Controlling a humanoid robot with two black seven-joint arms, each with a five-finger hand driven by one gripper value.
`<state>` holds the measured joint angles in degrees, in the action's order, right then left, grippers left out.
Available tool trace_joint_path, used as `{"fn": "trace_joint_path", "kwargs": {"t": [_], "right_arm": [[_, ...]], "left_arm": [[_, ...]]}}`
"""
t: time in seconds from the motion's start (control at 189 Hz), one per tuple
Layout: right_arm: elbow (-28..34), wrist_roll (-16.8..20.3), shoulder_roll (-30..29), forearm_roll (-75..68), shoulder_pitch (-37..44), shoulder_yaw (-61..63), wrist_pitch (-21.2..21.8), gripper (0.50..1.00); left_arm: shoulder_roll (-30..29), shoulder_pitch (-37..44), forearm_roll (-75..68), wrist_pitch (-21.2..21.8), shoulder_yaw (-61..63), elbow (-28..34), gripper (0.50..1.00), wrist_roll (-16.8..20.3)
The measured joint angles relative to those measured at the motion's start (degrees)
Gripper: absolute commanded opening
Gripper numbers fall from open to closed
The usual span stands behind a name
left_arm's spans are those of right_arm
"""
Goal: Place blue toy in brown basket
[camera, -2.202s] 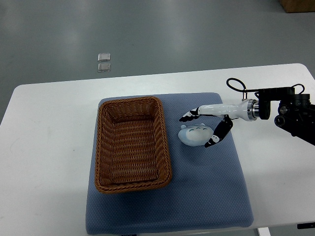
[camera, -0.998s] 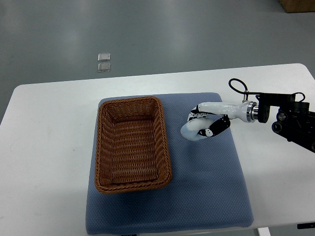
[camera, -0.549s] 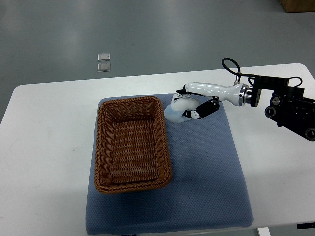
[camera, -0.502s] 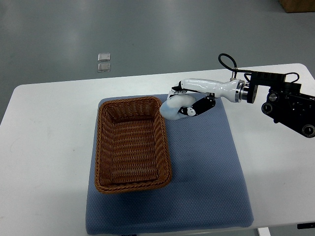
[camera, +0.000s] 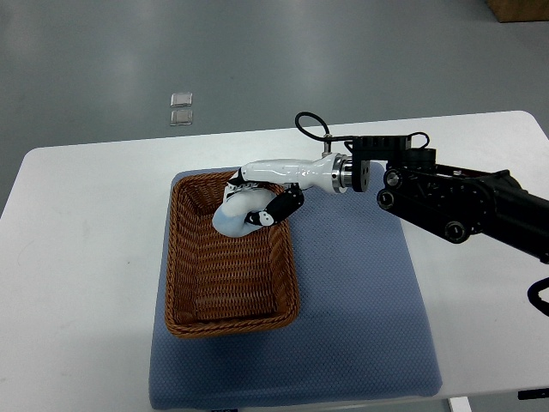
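At the left side of the blue mat (camera: 360,326) stands the brown basket (camera: 184,283), long and woven, on the white bench (camera: 77,257). The blue toy (camera: 236,216) is now over the basket's far end, about at 1 o'clock from the basket's middle, just inside the right wall. It looks lifted above the woven floor, but how high I cannot tell from this steep view.

What could go wrong, I think: the toy is close to the right rim, so if it is let go here it may land on the rim and roll out on the mat. Also the fingers could touch the rim when lowering and push the light basket.

The right hand (camera: 254,206) comes from 3 o'clock over the rim. Its fingers (camera: 281,206) are curled tightly around the toy, clenched on it from above and from the side. The left arm is not seen anywhere.
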<state>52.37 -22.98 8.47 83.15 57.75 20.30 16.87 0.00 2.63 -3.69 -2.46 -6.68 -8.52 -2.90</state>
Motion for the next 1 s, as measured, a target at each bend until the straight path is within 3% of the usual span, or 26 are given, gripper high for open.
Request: {"fn": "trace_joint_path", "kwargs": {"t": [0.158,0.169,0.174,0.18,0.185,0.19,0.206,0.248,0.423,0.697,0.856,0.998], "right_arm": [[-2.68,0.95,-3.89,-0.26,0.34,-0.32,-0.08,0.5],[-2.83,1.06,-4.08,-0.31,0.34,-0.33,-0.08,0.513],[-2.9,1.12,-4.16,-0.33,0.34,-0.33,-0.08,0.553],[-2.97,1.17,-4.25,-0.36,0.34,-0.33,-0.08,0.554],[-3.03,1.22,-4.34,-0.38,0.34,-0.33,-0.08,0.596],[-3.1,1.28,-4.42,-0.4,0.34,-0.33,-0.08,0.596],[-3.34,1.47,-4.73,-0.49,0.32,-0.34,-0.09,0.668],[-3.79,1.72,-5.19,-0.6,0.16,-0.34,-0.18,0.756],[-5.37,1.96,-5.71,-0.71,-0.23,-0.5,-0.08,0.897],[-5.6,1.97,-5.23,-2.03,-0.07,-0.4,0.43,0.903],[-5.44,2.13,-4.08,-9.44,0.26,0.96,3.74,0.903],[-5.45,6.65,-1.51,-21.03,0.08,4.13,7.22,0.903]], "left_arm": [[0.0,0.0,0.0,0.0,0.0,0.0,1.0,0.0],[0.0,0.0,0.0,0.0,0.0,0.0,1.0,0.0],[0.0,0.0,0.0,0.0,0.0,0.0,1.0,0.0],[0.0,0.0,0.0,0.0,0.0,0.0,1.0,0.0],[0.0,0.01,0.0,0.0,0.0,0.0,1.0,0.0],[0.0,0.01,0.0,0.0,0.0,0.0,1.0,0.0],[0.0,0.01,0.0,0.0,0.0,0.0,1.0,0.0],[0.0,0.0,0.0,0.0,0.0,0.0,1.0,0.0],[0.0,0.0,0.0,0.0,0.0,0.0,1.0,0.0],[0.0,0.0,0.0,0.0,0.0,0.0,1.0,0.0],[0.0,0.0,0.0,0.0,0.0,0.0,1.0,0.0],[0.0,0.0,0.0,0.0,0.0,0.0,1.0,0.0]]}}
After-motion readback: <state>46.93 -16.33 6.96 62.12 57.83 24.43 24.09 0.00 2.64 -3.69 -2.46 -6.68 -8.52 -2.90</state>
